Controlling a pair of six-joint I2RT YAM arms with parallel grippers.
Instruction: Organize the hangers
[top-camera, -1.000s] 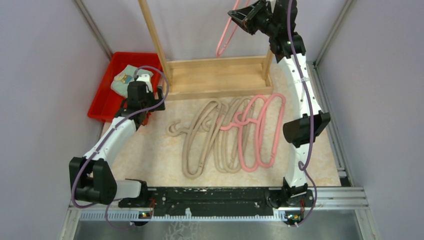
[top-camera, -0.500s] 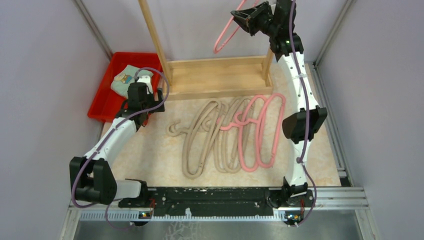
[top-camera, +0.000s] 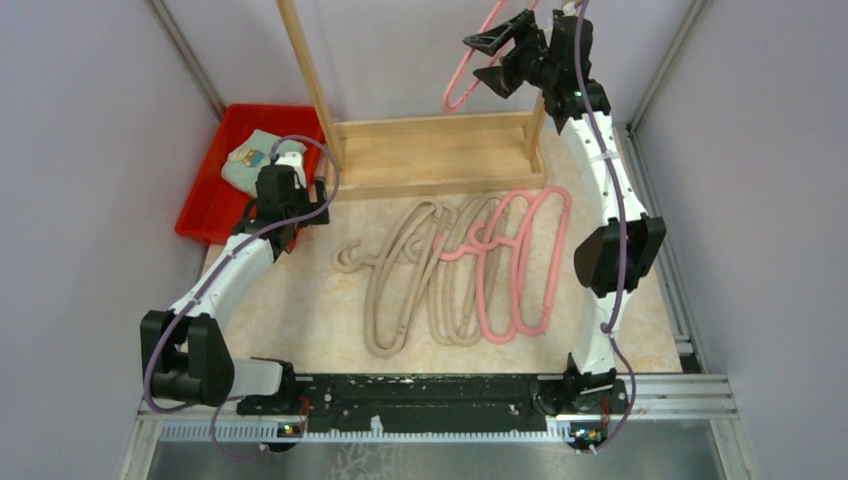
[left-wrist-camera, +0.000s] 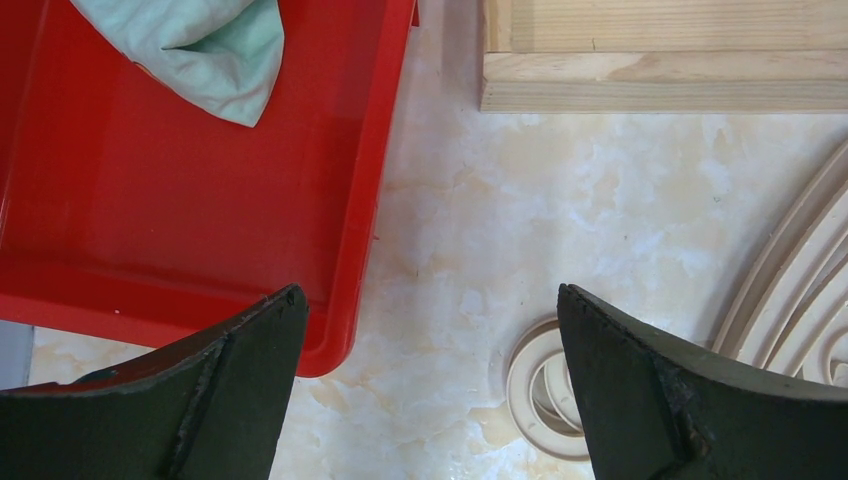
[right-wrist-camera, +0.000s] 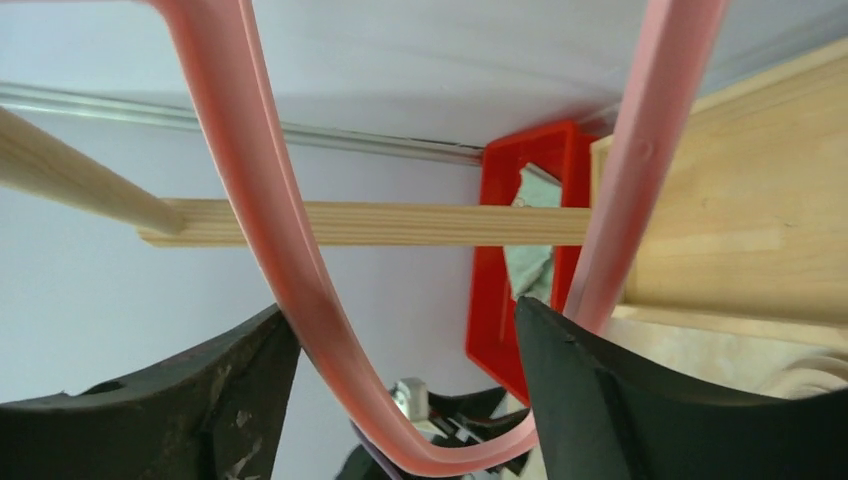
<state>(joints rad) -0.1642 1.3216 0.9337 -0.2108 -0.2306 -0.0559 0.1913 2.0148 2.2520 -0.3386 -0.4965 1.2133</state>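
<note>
one pink hanger (right-wrist-camera: 255, 170) passes between the spread fingers of the right pincer (top-camera: 492, 60), raised far right by the wooden rack (top-camera: 430, 150); it is released, and we cannot see whether the hook sits on a rail. the other hangers (top-camera: 470, 245) lie centred on the desk (top-camera: 300, 300), long axes near to far, pink ones rightmost, so we judge the right arm nearer those. the left pincer (left-wrist-camera: 428, 300) hovers released beside the red tray (left-wrist-camera: 200, 220).
</note>
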